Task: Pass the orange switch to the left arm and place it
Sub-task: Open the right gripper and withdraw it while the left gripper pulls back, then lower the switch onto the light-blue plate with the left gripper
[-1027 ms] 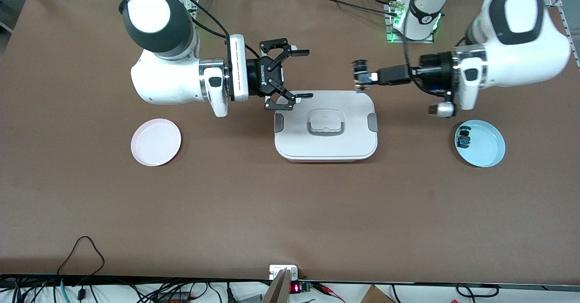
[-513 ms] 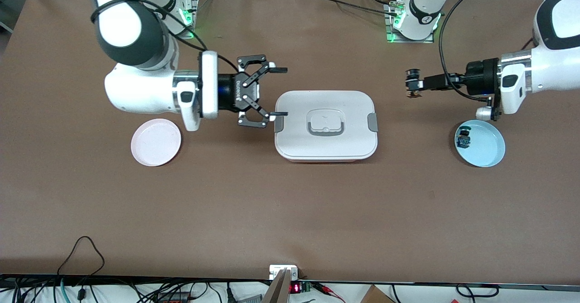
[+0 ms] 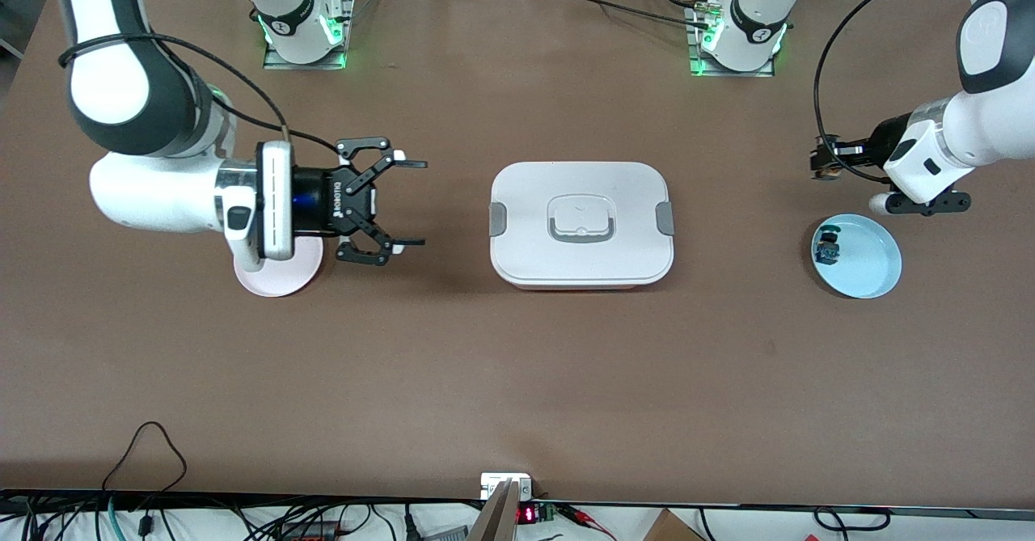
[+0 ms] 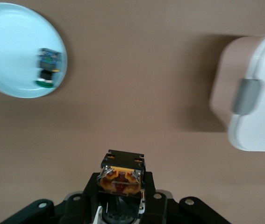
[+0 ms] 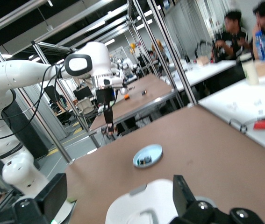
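The orange switch point(image 3: 824, 164) is pinched in my left gripper point(image 3: 820, 161), in the air over bare table beside the blue plate point(image 3: 869, 270), at the left arm's end. In the left wrist view the switch point(image 4: 122, 171) shows its tan-orange body between the shut fingers of the left gripper point(image 4: 122, 181). My right gripper point(image 3: 420, 203) is open and empty, held level between the pink plate point(image 3: 279, 280) and the white box point(image 3: 580, 221). The right wrist view shows its fingers point(image 5: 183, 193) spread wide, with the box point(image 5: 146, 205) under them.
A blue-green switch point(image 3: 827, 248) lies in the blue plate, also seen in the left wrist view point(image 4: 47, 68). The right arm's wrist covers part of the pink plate. Cables and a small device sit at the table's near edge point(image 3: 505, 488).
Both arms have drawn back from over the box. The right gripper moved toward the pink plate, still open. The left gripper carried the switch toward the blue plate's end.
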Controlling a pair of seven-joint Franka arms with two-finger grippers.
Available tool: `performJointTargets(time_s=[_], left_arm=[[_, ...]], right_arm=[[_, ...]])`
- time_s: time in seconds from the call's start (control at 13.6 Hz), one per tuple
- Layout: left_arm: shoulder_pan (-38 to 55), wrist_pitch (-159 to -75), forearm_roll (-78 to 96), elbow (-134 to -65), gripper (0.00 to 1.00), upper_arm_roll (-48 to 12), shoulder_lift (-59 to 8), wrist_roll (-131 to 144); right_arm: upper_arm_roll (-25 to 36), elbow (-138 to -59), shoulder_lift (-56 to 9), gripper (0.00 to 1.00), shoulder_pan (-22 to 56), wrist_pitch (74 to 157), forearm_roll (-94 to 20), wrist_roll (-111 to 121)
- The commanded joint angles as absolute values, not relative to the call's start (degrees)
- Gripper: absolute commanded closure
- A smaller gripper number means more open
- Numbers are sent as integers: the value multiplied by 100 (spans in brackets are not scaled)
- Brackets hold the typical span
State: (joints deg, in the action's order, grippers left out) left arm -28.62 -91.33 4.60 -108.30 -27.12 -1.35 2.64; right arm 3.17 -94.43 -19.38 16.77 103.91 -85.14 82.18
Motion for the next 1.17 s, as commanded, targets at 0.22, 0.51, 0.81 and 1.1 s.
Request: performJointTargets(time_s=[0.22, 0.51, 0.81, 1.1], left_arm=[[-3305, -10166, -367, -11696, 100, -2777, -105, 114], [-3515, -11502, -1316, -12409, 100, -2777, -385, 123], [-3866, -12355, -2327, -12349, 100, -2769, -1403, 105], [-4271, -13060, -3189, -12165, 100, -2760, -2222, 211]], right_arm=[[642, -9606, -1758, 0, 1451, 9809, -7543, 5674], [650, -9580, -1696, 0, 1406, 9843, -5981, 3976], [773, -9563, -1696, 0, 1284, 9774, -4162, 2964], [773, -9475, -1626, 0, 1266, 9502, -2359, 1246]])
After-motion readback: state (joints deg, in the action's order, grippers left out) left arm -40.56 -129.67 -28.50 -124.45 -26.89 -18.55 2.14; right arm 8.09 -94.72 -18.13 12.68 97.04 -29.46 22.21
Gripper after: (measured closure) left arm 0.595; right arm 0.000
